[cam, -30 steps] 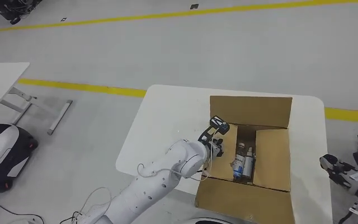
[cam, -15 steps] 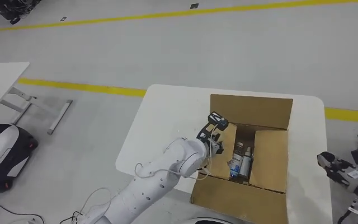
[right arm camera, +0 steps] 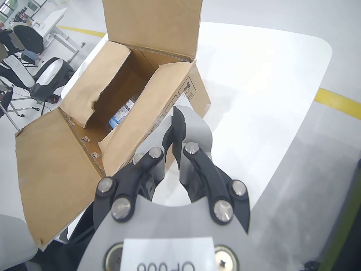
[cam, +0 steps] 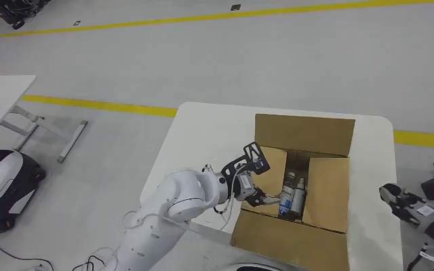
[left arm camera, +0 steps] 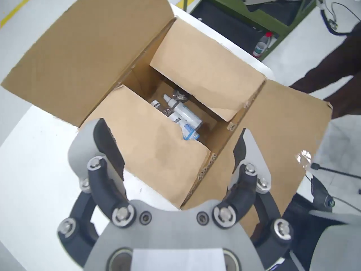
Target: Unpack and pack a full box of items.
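Note:
An opened cardboard box (cam: 305, 132) stands on the white table (cam: 203, 142), its flaps spread. Two bottles (cam: 293, 196), one with a blue label, lie at its bottom. My left gripper (cam: 260, 177) hangs open over the box's left inner flap, nothing between its fingers. In the left wrist view the gripper (left arm camera: 172, 148) looks down into the box (left arm camera: 70, 57) at the bottles (left arm camera: 180, 114). My right gripper (cam: 393, 198) sits off the box's right side. In the right wrist view it (right arm camera: 175, 131) is shut and empty, beside the box (right arm camera: 152, 9), with one bottle (right arm camera: 121, 114) showing inside.
Bare table (right arm camera: 268, 66) stretches right of the box. A green cart (left arm camera: 253, 9) with a water bottle (left arm camera: 261, 47) stands beyond the table. Another white table (cam: 13, 88) and a black-and-white machine (cam: 17, 186) stand on the floor to the left.
My left arm swung its elbow to the left and the gripper turned over the left inner flap. The box's near side slid slightly left. The right gripper drifted a little left.

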